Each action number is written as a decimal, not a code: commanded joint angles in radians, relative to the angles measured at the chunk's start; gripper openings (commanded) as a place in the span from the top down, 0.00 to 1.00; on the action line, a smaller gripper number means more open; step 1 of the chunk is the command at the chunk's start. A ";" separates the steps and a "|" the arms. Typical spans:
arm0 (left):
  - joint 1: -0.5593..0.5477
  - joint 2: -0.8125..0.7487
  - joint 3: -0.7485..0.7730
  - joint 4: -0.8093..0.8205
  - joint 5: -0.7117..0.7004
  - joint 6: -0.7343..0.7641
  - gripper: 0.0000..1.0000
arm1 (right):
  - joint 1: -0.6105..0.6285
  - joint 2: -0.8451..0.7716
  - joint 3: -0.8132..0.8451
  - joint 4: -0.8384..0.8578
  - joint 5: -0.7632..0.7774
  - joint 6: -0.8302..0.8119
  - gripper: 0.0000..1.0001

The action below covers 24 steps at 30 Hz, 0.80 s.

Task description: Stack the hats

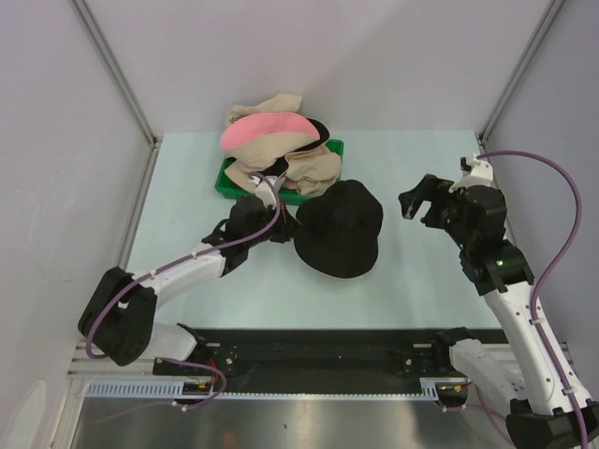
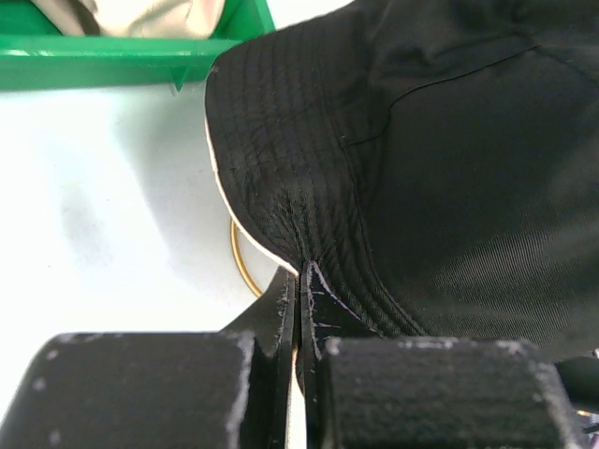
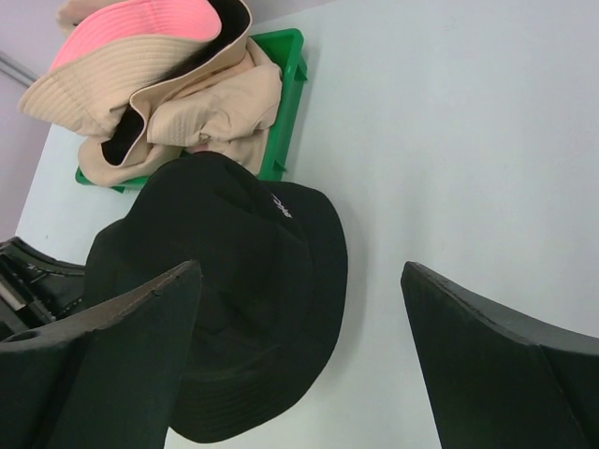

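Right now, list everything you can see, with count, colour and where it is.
table: one, pale
tray: one, green, far side of table
beige hats: several, count unclear, beige with pink or black insides, heaped in the tray
black hat: one, black, on the table beside the tray
ring: one, gold, partly under the black hat's brim
left tool: black, shut on the black hat's brim
right tool: black, open, right of the black hat

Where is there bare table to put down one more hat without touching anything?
Bare table lies at the far right, between the green tray and the right wall, and in front of the black hat, up to the base rail. The middle is crowded: the left gripper pinches that hat's brim beside the tray piled with hats.
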 commanded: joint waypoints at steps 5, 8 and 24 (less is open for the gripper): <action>-0.014 0.051 -0.062 0.040 -0.005 0.026 1.00 | 0.036 0.020 0.014 0.060 0.047 0.001 0.07; -0.014 0.020 -0.059 0.022 -0.023 0.024 1.00 | 0.044 0.028 0.013 0.066 0.047 -0.002 0.07; 0.083 -0.439 -0.007 -0.467 -0.400 0.099 0.02 | 0.053 0.039 -0.027 0.154 0.104 -0.021 0.07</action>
